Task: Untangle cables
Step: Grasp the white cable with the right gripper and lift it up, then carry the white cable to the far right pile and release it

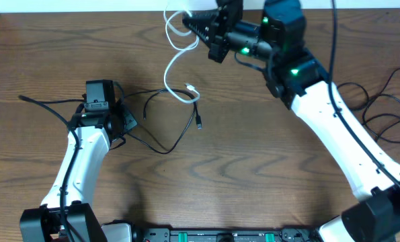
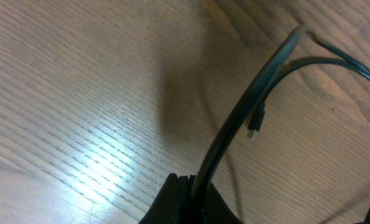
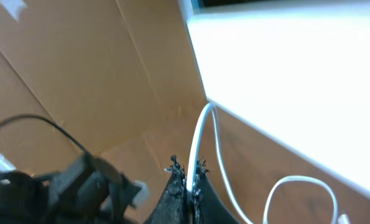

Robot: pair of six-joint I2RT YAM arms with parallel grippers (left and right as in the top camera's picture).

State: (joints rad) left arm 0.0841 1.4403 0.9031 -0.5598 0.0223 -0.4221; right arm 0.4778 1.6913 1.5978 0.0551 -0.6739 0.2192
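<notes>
A thin black cable [image 1: 165, 149] lies in a loose loop at the table's middle, its small plug [image 1: 198, 124] at the right end. My left gripper [image 1: 122, 122] is shut on this cable near its left part. In the left wrist view the black cable [image 2: 247, 99] rises from between the closed fingers of the left gripper [image 2: 188, 182], with a plug end [image 2: 254, 124] beside it. A white cable [image 1: 169, 72] hangs from my right gripper [image 1: 186, 25] at the back and ends in a white plug [image 1: 191, 87] above the table. In the right wrist view the right gripper [image 3: 188, 175] pinches the white cable [image 3: 200, 134].
Loose black wires [image 1: 384, 114] curl on the table at the right edge, beside the right arm. A bright white surface [image 1: 189, 5] runs along the back edge. A brown cardboard wall [image 3: 79, 68] stands behind the table on the left.
</notes>
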